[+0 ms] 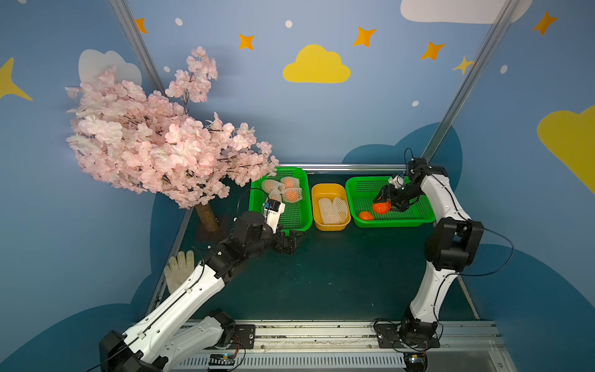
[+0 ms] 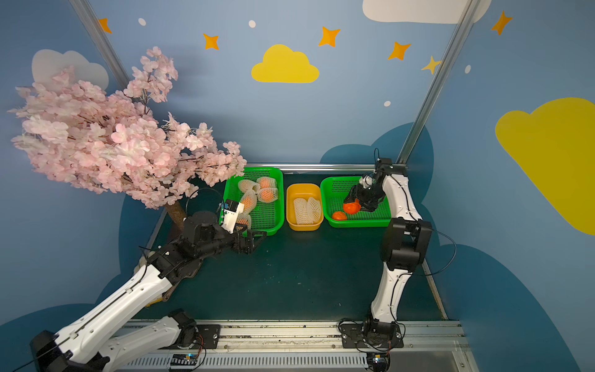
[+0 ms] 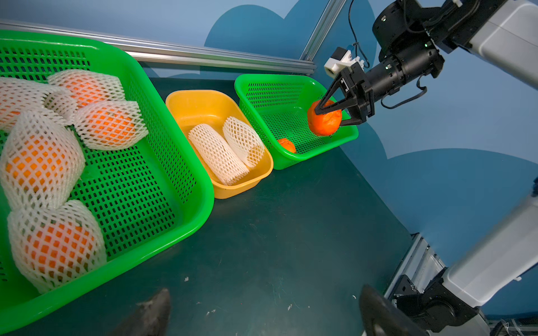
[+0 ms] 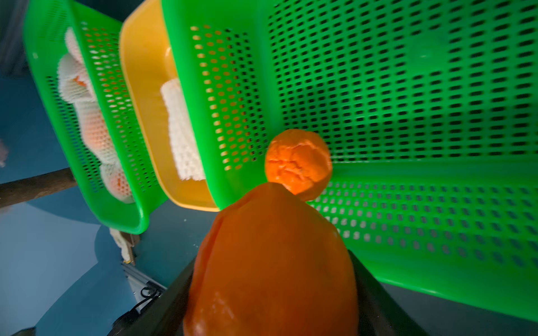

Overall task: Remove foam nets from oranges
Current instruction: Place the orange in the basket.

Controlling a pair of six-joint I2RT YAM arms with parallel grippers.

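My right tool (image 1: 388, 203) is clamped on a bare orange (image 1: 382, 207), one finger on each side of it; the left wrist view shows the black fingers (image 3: 329, 109) pressed against the peel. I hold it inside the outline of the right green basket (image 1: 396, 222), over the part towards the yellow tub (image 1: 328, 188); whether it touches the mesh floor I cannot tell. A second bare orange (image 1: 366, 215) lies on that basket's floor, just beside the held one and close to the front wall.

My left tool (image 1: 295, 237) stands wide apart and holds nothing; it hangs above the bench (image 1: 338, 273) at the front corner of the left green basket (image 3: 205, 189), on the side nearest the tub. In its wrist view the two dark fingertips (image 3: 154, 314) show, with bare bench between them.

The left green basket holds five netted oranges (image 3: 109, 125), each wrapped in a white foam net, crowded together towards the far and outer part of the basket. The yellow tub sits between the two baskets; two empty foam nets (image 3: 217, 158) lie in it side by side, touching.

A white knitted glove (image 1: 178, 269) lies at the bench's left edge beside my left arm; a pink blossom tree (image 1: 154, 145) stands in the far left corner.
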